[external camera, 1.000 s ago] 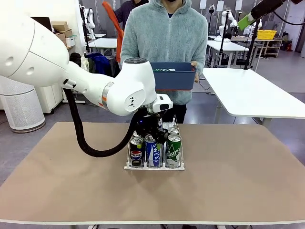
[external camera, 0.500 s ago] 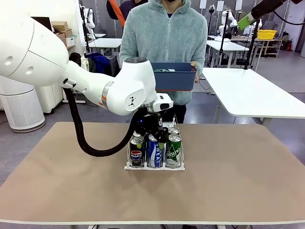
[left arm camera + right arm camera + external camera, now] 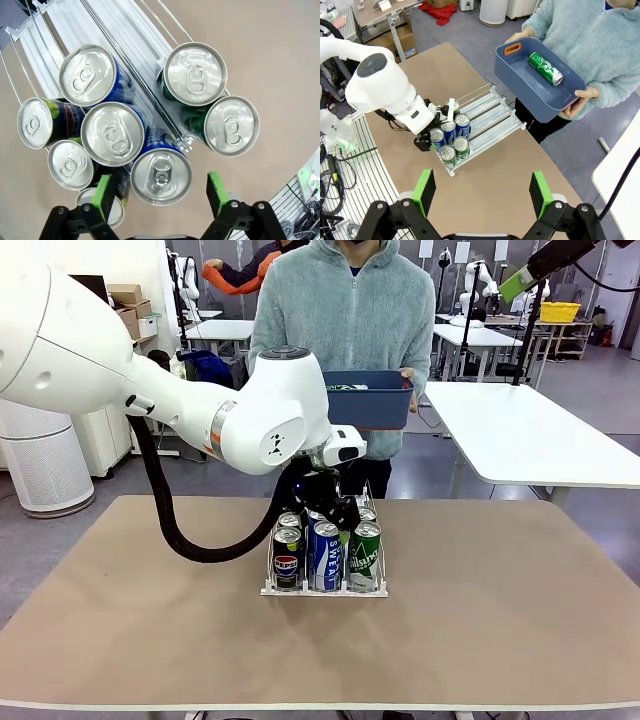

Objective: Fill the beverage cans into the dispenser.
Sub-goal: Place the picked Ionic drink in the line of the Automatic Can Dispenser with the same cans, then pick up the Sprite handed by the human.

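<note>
The dispenser (image 3: 320,592) stands mid-table with beverage cans in its three lanes: a black Pepsi can (image 3: 287,560) in front on the left, a blue-and-white Sweat can (image 3: 326,555) in the middle, a green can (image 3: 364,555) on the right. My left gripper (image 3: 322,512) hangs open just over the middle lane. In the left wrist view its green pads (image 3: 102,195) stand clear on either side of a blue can's top (image 3: 160,175). My right gripper (image 3: 482,192) is open and empty, high above the table. One green can (image 3: 545,68) lies in the person's bin.
A person at the far side holds a blue plastic bin (image 3: 368,400) in both hands above the table edge. The dispenser's far lane ends (image 3: 115,30) are bare. Open tabletop lies to both sides of the rack (image 3: 490,117).
My left gripper has opened and let go of the blue can in the middle lane, then lifted slightly. The person and the bin have barely moved.
</note>
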`<state>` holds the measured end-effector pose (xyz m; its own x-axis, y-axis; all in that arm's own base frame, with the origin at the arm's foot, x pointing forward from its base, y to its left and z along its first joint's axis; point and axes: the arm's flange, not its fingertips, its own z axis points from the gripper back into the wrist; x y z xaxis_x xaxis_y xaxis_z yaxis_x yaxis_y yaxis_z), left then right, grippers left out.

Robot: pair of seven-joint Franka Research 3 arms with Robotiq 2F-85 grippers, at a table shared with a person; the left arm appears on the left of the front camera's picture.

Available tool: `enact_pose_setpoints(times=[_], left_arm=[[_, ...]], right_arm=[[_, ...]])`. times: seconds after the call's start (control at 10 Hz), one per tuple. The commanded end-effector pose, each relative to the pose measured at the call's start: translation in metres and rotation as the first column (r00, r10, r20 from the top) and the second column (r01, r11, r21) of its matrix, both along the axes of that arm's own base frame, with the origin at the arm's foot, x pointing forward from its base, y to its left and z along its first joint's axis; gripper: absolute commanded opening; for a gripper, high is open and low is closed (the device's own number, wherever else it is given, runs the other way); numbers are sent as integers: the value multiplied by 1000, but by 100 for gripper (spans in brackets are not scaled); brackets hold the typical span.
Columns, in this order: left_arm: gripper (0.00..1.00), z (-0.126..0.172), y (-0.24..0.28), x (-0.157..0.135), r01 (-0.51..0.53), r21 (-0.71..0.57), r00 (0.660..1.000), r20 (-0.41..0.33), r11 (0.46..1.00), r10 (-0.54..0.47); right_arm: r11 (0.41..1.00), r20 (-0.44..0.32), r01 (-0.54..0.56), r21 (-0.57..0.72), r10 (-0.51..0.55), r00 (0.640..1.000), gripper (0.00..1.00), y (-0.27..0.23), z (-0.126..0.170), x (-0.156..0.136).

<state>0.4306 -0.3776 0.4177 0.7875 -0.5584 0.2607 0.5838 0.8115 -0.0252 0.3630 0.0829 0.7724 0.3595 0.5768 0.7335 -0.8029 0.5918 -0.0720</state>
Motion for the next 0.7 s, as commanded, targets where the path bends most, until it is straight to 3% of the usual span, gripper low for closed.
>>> enact_pose_setpoints(times=[0.0, 0.6], left_arm=[[97, -6, 2, 5, 2, 1, 1000, -9, 1000, -2], [97, -6, 2, 5, 2, 1, 1000, -9, 1000, -2]], right_arm=[[1000, -2, 0, 1, 0, 1000, 100, 0, -1, -1], [1000, -2, 0, 1, 0, 1000, 100, 0, -1, -1]])
